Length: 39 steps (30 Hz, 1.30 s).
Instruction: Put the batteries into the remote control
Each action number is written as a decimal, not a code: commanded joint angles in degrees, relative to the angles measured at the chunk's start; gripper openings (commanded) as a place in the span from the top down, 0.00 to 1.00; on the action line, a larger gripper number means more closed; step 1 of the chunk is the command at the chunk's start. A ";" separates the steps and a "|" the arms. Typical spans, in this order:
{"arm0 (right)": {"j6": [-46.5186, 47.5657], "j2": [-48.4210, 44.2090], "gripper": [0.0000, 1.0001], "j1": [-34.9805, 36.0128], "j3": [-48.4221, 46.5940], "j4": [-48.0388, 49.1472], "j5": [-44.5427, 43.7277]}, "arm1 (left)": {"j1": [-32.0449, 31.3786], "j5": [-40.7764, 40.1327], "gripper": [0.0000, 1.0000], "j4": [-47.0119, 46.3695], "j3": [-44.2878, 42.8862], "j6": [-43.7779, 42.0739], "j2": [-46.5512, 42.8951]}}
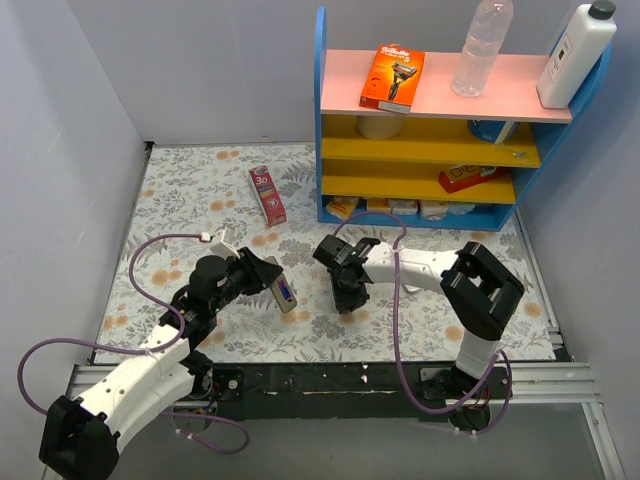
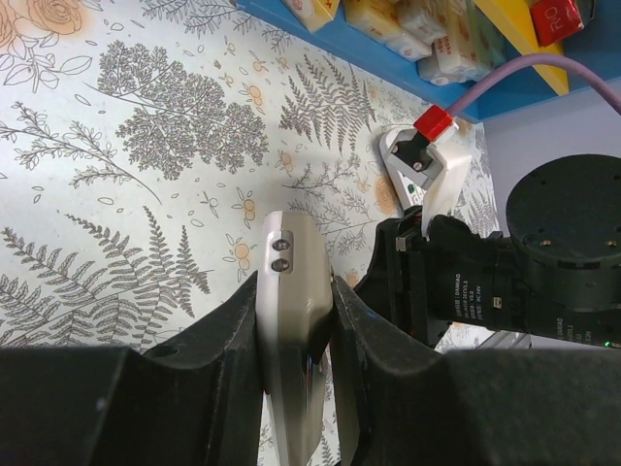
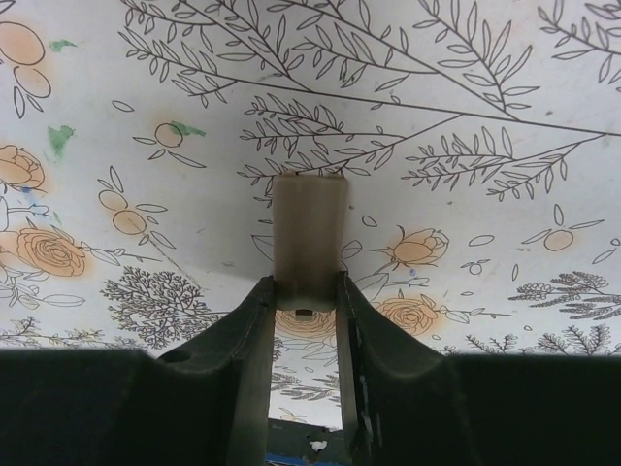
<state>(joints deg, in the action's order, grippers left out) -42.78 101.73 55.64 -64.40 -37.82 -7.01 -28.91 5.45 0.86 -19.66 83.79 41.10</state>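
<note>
Left fingers (image 2: 295, 293) are clamped on the remote control (image 2: 291, 260), lifted over the near-left part of the tabletop (image 1: 200, 190). It's a slim light-grey bar with a rounded end and two small dark dots set in that end. From the top view a blue-purple streak shows on its upper face, too small to tell whether those are the batteries.

Right fingers (image 3: 305, 285) point down at the middle of the tabletop, toward the near edge. They stand narrow, pressed against both sides of a flat beige panel (image 3: 309, 228) that lies on the cloth, with a tiny tab at its near end.

The tabletop wears a pale cloth printed with ferns and orange flowers, and plain grey walls close it in. A blue shelf unit (image 1: 321, 120) with a pink top and yellow boards stands at the far right corner. On top sit an orange razor pack (image 1: 392, 77), a clear bottle (image 1: 481, 47) and a white bottle (image 1: 577, 55). A red box (image 1: 267, 195) lies near the far edge, left of the shelf.
</note>
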 commanded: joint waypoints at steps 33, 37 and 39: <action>27.84 -3.92 0.94 8.17 -34.03 -25.19 1.64 | -1.59 10.81 1.00 -57.64 9.90 12.01 21.12; 28.63 -1.72 0.94 9.05 -36.75 -26.60 1.29 | -2.12 10.54 1.00 -56.41 8.85 11.49 21.04; 28.99 -0.84 0.94 9.31 -37.55 -26.95 0.85 | -2.38 10.28 1.00 -55.01 8.24 11.05 20.77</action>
<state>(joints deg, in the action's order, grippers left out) -15.42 99.98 64.27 -97.76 -62.26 -5.82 -30.63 16.25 -53.23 -8.64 95.42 62.57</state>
